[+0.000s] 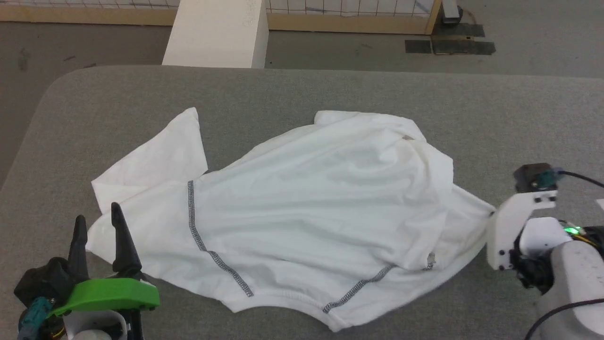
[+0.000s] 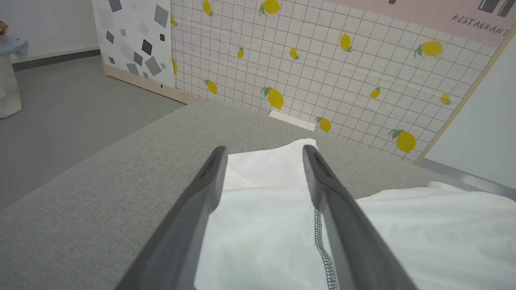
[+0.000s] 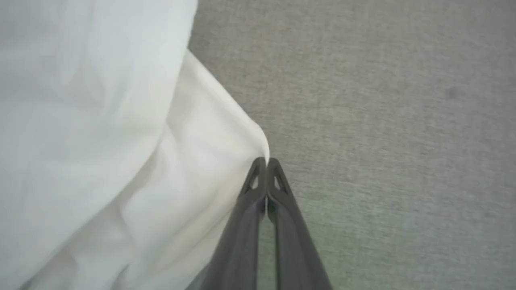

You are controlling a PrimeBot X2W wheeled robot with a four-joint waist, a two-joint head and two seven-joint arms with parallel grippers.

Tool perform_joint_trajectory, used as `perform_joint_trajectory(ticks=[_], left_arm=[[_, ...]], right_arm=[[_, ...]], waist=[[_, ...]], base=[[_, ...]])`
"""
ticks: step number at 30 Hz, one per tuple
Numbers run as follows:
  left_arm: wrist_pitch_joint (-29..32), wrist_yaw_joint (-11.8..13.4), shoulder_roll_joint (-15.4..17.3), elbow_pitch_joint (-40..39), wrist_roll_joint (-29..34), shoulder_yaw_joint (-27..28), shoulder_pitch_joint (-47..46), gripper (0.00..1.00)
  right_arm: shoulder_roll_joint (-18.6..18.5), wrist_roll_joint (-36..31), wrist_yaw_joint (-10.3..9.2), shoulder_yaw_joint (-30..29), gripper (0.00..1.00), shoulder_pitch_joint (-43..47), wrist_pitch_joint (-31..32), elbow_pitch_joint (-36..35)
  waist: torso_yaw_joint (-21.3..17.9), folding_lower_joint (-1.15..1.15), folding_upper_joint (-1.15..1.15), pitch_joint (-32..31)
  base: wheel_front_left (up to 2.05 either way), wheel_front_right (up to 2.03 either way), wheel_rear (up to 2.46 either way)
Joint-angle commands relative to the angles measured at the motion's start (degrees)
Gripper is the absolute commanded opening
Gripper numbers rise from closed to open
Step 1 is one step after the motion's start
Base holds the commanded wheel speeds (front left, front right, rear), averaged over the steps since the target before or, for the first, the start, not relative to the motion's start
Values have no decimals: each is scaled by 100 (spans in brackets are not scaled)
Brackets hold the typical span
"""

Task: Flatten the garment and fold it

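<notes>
The right end effector (image 3: 266,161) is pinched shut on the right corner of the shirt (image 1: 321,198), which is drawn to a point there. The left end effector (image 1: 97,212) stands wide over the shirt's near left edge. The shirt lies rumpled in the middle of the grey cloth-covered table (image 1: 330,89). A white box (image 1: 217,33) stands past the far edge on grey floor (image 1: 542,28). The left wrist view adds a lemon-print gridded wall (image 2: 322,60); the right wrist view shows the pinch up close.
</notes>
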Motion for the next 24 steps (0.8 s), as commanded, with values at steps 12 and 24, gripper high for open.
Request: perform_joint_trajectory(ticks=[12, 24], left_arm=[[-51, -179, -129, 210, -6, 64, -12, 100], [43, -276, -136, 494, -72, -54, 36, 100]], right_arm=[[-320, -267, -10, -2192, 0, 154, -285, -407], [173, -22, -10, -2490, 100, 569, -1420, -1057]], waist=[[-130, 0, 0, -58], [-49, 0, 0, -336]], base=[[0, 0, 0], [0, 0, 0]])
